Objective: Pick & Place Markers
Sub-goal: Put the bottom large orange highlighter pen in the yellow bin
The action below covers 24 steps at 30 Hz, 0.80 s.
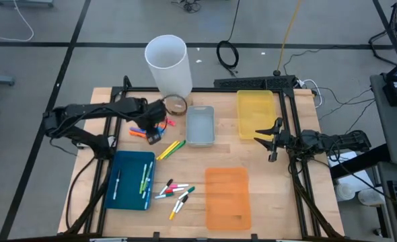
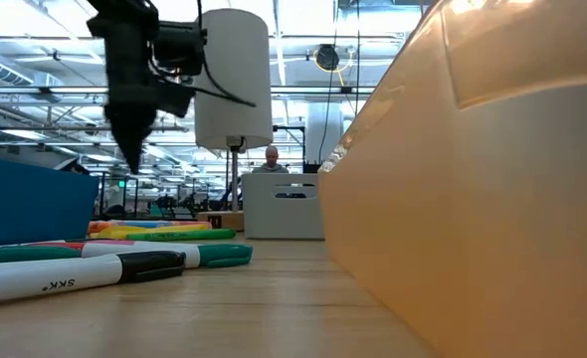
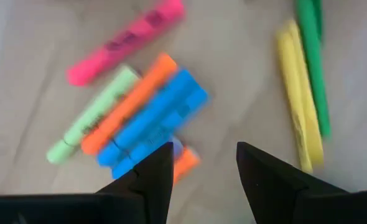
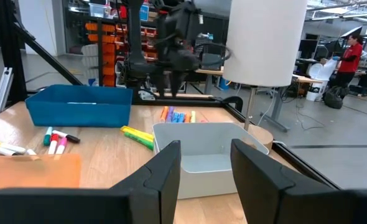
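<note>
Neon markers lie loose on the wood: a cluster (image 1: 142, 131) of pink (image 3: 127, 40), light green (image 3: 93, 115), orange (image 3: 130, 102) and blue (image 3: 155, 118) ones, and a yellow and green pair (image 1: 171, 148) beside it. White-bodied markers with coloured caps (image 1: 175, 191) lie nearer the near edge. A few more lie inside the blue tray (image 1: 118, 196). My left gripper (image 3: 202, 152) hangs open just above the cluster, fingers pointing down, clear of the markers in the low view (image 2: 132, 159). My right gripper (image 1: 264, 133) waits open by the yellow tray (image 1: 256, 114).
A grey tray (image 1: 200, 124) stands right of the cluster, and an orange tray (image 1: 227, 196) sits near the near edge. A tall white cylinder (image 1: 167, 64) on a round brown base stands at the far edge. A black frame borders the table. People show in the room beyond.
</note>
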Each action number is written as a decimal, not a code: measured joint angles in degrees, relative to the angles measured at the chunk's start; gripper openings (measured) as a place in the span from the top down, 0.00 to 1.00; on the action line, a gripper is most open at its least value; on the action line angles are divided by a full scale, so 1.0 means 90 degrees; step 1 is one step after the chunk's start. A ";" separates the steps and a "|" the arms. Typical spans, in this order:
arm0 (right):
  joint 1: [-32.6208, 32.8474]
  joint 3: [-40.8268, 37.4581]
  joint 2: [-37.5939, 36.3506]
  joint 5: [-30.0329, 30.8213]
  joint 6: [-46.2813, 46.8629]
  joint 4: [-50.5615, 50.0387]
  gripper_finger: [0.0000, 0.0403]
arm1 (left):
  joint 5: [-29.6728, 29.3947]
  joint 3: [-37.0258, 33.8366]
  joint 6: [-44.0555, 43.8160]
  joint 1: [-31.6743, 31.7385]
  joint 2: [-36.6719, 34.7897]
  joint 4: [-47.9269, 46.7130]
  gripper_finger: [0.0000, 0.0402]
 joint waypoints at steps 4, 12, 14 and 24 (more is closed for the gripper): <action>0.0000 0.0001 0.0000 -0.0001 0.0000 0.0002 0.68 | -0.0003 -0.0009 -0.0222 -0.0251 0.0006 -0.0716 0.55; 0.0002 0.0001 0.0002 -0.0001 0.0000 -0.0001 0.68 | -0.0377 -0.0592 -0.1082 -0.0295 0.0008 -0.0692 0.55; 0.0000 0.0001 0.0002 -0.0001 0.0000 0.0002 0.68 | -0.0628 -0.0929 -0.0903 -0.0268 0.0004 -0.0552 0.55; 0.0002 0.0001 0.0005 -0.0003 0.0000 0.0001 0.68 | -0.0370 -0.1187 -0.1304 -0.0090 -0.0006 -0.0122 0.61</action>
